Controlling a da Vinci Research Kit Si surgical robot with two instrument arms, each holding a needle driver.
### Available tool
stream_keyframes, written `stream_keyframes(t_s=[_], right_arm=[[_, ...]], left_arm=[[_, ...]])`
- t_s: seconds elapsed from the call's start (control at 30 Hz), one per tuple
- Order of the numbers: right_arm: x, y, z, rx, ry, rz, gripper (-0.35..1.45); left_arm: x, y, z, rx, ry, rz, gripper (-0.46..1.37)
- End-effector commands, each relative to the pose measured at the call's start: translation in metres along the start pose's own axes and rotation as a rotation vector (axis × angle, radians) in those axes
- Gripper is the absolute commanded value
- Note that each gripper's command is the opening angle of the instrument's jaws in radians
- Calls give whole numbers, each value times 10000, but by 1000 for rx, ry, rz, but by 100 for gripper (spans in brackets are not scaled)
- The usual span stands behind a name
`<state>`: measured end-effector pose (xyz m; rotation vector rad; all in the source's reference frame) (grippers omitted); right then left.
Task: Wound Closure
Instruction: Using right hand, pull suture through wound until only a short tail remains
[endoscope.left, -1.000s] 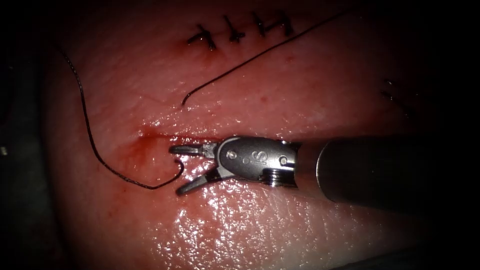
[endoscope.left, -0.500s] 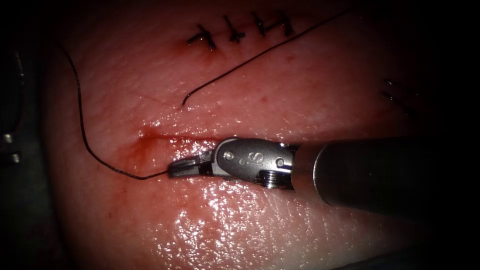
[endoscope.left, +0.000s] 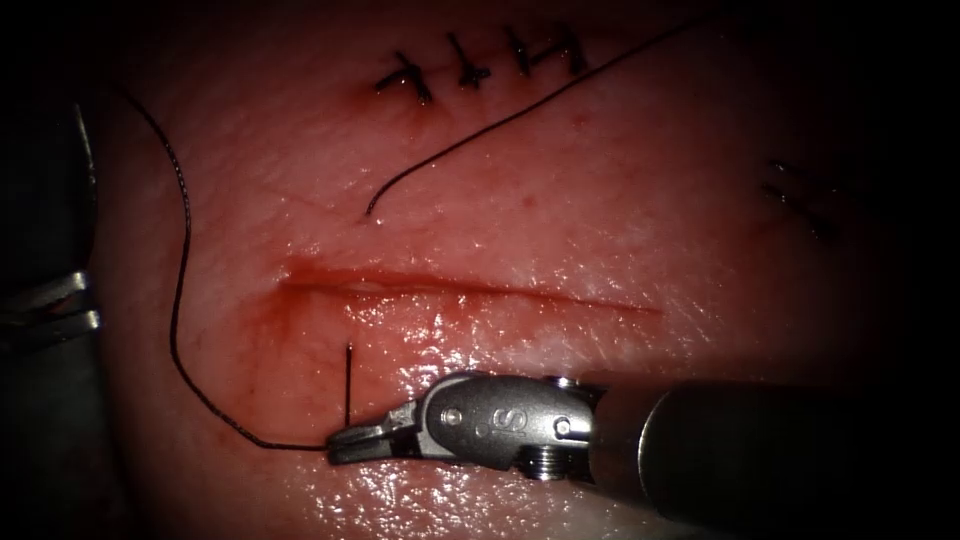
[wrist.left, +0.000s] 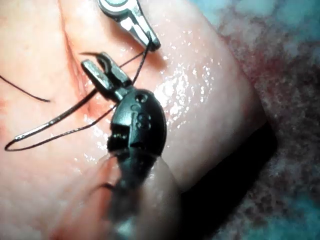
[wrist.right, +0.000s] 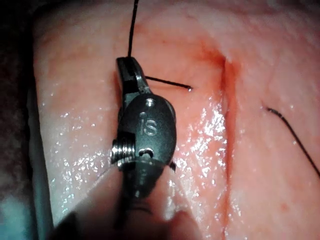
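**Right hand clamping the thread below the cut**

Right hand, coming in from the right, is gripping the thread with its jaws closed, just below the cut in the tissue. A short thread end is standing up beside the jaws. Left hand is sitting at the far left edge; whether its jaws are apart I cannot tell. Finished stitches are lying above.

Endoscope looks down; wrist views (very close) share the cut.
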<state>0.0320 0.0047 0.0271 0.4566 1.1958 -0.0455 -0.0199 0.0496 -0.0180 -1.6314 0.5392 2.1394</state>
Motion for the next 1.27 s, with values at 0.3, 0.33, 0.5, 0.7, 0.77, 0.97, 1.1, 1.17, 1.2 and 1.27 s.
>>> stream_keyframes(t_s=[0.3, 0.33, 0.5, 0.7, 0.77, 0.97, 1.1, 1.17, 1.2, 1.27], right_arm=[[14, -35, 14, 72, -10, -30, -35], [15, -38, 15, 80, -9, -28, -35], [17, -54, 28, 118, -8, -19, -35], [14, -67, 37, 181, -30, 3, -35], [14, -71, 40, 197, -31, 4, -35], [11, -72, 44, 219, -33, 11, -35], [10, -70, 44, 218, -33, 11, -35], [9, -69, 44, 218, -33, 11, -35], [9, -69, 43, 221, -32, 11, -35], [9, -68, 43, 221, -32, 11, -35]], left_arm=[[-5, 7, 3, -16, -3, -12, -35], [-5, 7, 3, -17, -1, -11, -35], [-6, 10, 4, -21, 0, -9, -35], [-6, 10, 5, -25, -1, -9, -35], [-6, 10, 6, -27, 1, -8, -35], [-9, 13, 10, -33, 6, -4, -35], [-11, 15, 12, -40, 7, 0, -35], [-11, 16, 12, -39, 8, 1, -35], [-11, 16, 12, -40, 8, 1, -35], [-11, 16, 12, -40, 8, 1, -35]])
